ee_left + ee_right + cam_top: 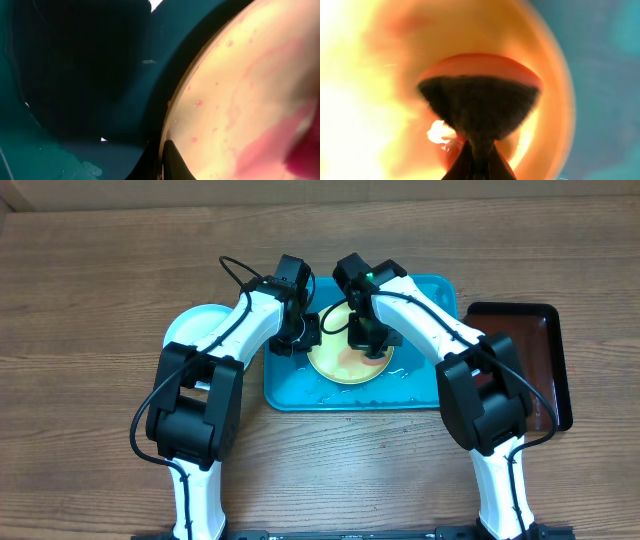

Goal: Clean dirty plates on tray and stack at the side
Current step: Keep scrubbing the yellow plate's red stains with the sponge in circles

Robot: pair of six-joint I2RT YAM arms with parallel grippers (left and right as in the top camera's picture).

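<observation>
Right gripper [366, 338] is clamped tight on a dark, fuzzy scrubber [480, 107] with an orange-red back, and it presses that down onto the yellow plate [345, 368] directly beneath it.

Under both grippers lies the teal tray [420, 388], wet in patches, with the plate sitting on it near the middle. Beyond the right arm's outer side is a dark brown-red tray [545, 330]. Partly under the left arm, 1 pale plate [195, 320] rests on the table, off the teal tray.

Left gripper [300, 335], just across the plate from the right one, is closed at the plate's near rim. From the left wrist view, 1 finger [172, 162] sits inside the rim, so I read this as a steadying pinch. Red-pink smears [260, 150] mark the plate's face beside that finger.

I judge we are mid-scrub on this plate. Next I would sweep the scrubber across the smears with light downward pressure. The left pinch should hold so the plate does not skid on the wet tray. Only then should the plate go over to the pale plate's side.
</observation>
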